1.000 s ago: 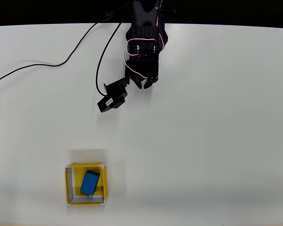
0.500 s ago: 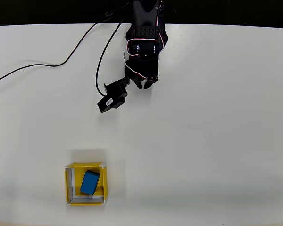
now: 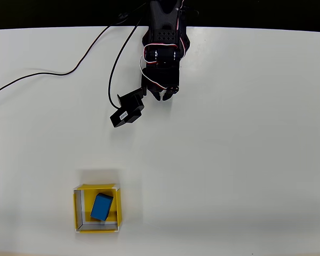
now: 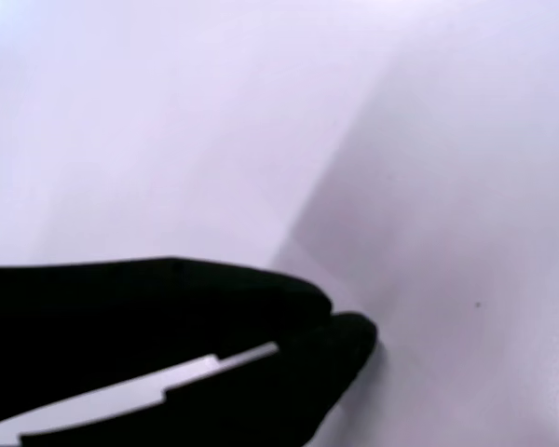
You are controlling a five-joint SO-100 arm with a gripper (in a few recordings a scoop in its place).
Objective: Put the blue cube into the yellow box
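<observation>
The blue cube already lies inside the yellow box — your placing looks done. The gripper sits well apart near the table's far edge, fingertips together, holding nothing — little remains.

Matte blue cube, smooth white table, black plastic claw

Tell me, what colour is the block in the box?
Bright blue; the block shows best in the overhead view.
</observation>
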